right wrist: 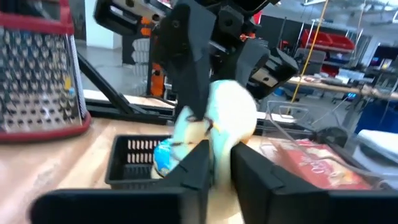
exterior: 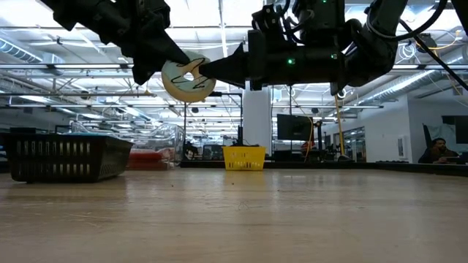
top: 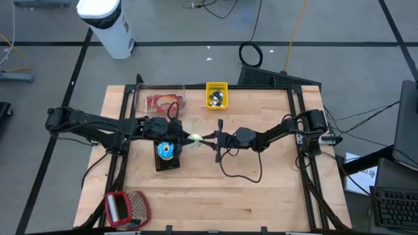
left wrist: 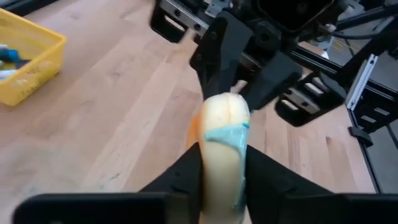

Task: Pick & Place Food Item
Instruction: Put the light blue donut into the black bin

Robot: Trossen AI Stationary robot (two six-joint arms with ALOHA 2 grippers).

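The doughnut [exterior: 189, 79], pale with a blue squiggle of icing, hung in the air between the two arms, well clear of the table [top: 261, 189], just to the side of the black basket [top: 166, 156]. The left gripper [left wrist: 224, 168] had its fingers pressed on both flat faces, and the right gripper [right wrist: 221, 155] pinched the opposite edge (whether it was letting go I couldn't tell). Both were narrow on it, meeting tip to tip, so neither arm was nearer. The ring stood on edge, its faces square to the left fingers. I judged the next move depended on one side releasing. The red packet [top: 163, 102] in the clear tray carried writing too blurred to read.
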